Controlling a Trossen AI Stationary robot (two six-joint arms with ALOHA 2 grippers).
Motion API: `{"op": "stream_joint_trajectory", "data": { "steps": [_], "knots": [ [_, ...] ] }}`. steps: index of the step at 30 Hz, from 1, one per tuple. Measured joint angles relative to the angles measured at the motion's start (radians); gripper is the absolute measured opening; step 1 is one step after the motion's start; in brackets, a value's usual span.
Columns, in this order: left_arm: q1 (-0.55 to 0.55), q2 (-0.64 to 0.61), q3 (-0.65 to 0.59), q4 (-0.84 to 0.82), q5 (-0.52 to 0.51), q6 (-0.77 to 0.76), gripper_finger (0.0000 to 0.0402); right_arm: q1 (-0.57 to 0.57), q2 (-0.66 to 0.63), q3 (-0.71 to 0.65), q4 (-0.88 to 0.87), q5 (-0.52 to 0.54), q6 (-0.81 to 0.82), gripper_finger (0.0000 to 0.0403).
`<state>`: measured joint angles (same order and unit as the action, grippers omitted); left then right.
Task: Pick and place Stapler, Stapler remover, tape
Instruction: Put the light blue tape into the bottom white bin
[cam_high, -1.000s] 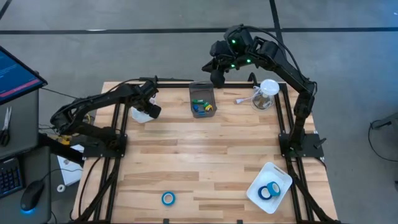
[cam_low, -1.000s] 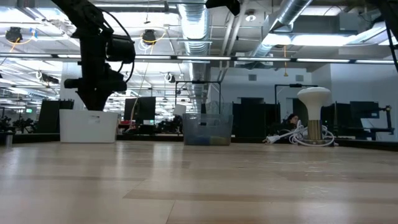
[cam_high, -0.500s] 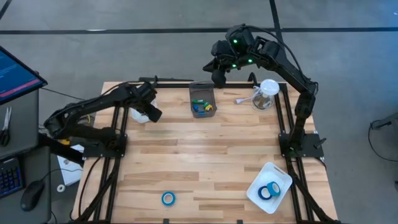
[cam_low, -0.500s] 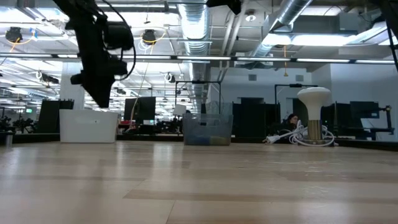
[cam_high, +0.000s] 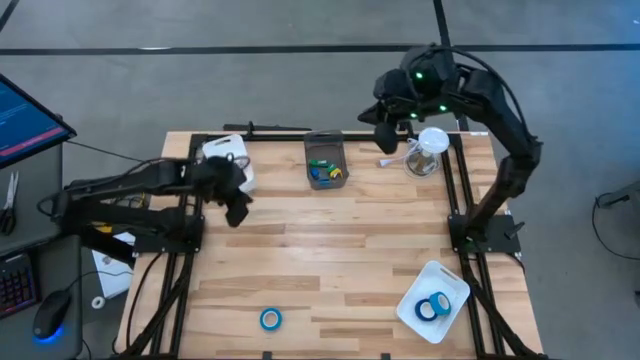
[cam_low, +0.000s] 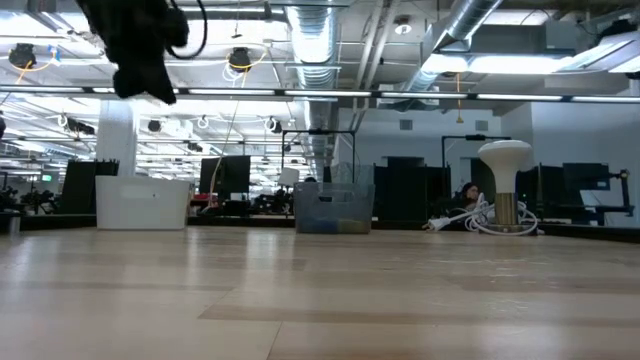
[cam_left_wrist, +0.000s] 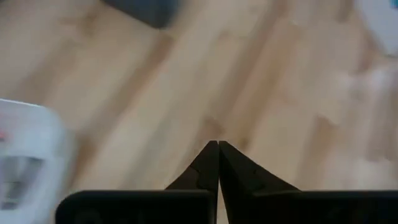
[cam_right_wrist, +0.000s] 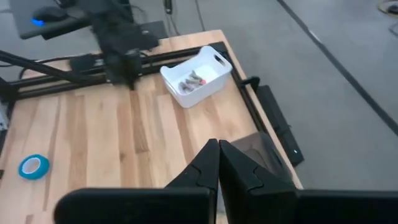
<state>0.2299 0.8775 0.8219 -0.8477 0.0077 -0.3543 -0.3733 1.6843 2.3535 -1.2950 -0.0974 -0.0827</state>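
Note:
One blue roll of tape (cam_high: 270, 318) lies flat near the table's front edge, also in the right wrist view (cam_right_wrist: 32, 167). Two more rolls (cam_high: 432, 307) lie in a white tray (cam_high: 452, 283) at the front right. My left gripper (cam_high: 237, 210) hangs shut and empty above the wood, just nearer than a white bin (cam_high: 228, 152); its fingertips meet (cam_left_wrist: 217, 146). My right gripper (cam_high: 385, 140) is shut and empty (cam_right_wrist: 217, 146), high over the far edge. I cannot make out a stapler or a stapler remover among the small things in the bins.
The white bin (cam_right_wrist: 196, 76) holds small grey things. A clear bin (cam_high: 325, 160) with colourful bits stands at the far middle. A white mushroom-shaped stand with a coiled cable (cam_high: 428, 150) is at the far right. Bare wood lies in the middle (cam_high: 330, 250).
My left gripper has risen and drawn back from over the white bin toward the table's near edge, leaving the bin uncovered. My right gripper has swung from over the clear bin's far end toward the table's right edge.

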Motion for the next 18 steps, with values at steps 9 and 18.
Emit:
{"op": "stream_joint_trajectory", "data": {
  "steps": [9,18],
  "knots": [
    [-0.424,0.061,0.046,0.018,-0.188,-0.251,0.0001,0.054,-0.056,0.000,-0.025,0.103,0.032,0.0001],
    [-0.675,0.314,0.163,0.022,-0.274,-0.257,0.0001,0.136,-0.056,0.001,-0.110,0.169,0.127,0.0000]
  ]
}}
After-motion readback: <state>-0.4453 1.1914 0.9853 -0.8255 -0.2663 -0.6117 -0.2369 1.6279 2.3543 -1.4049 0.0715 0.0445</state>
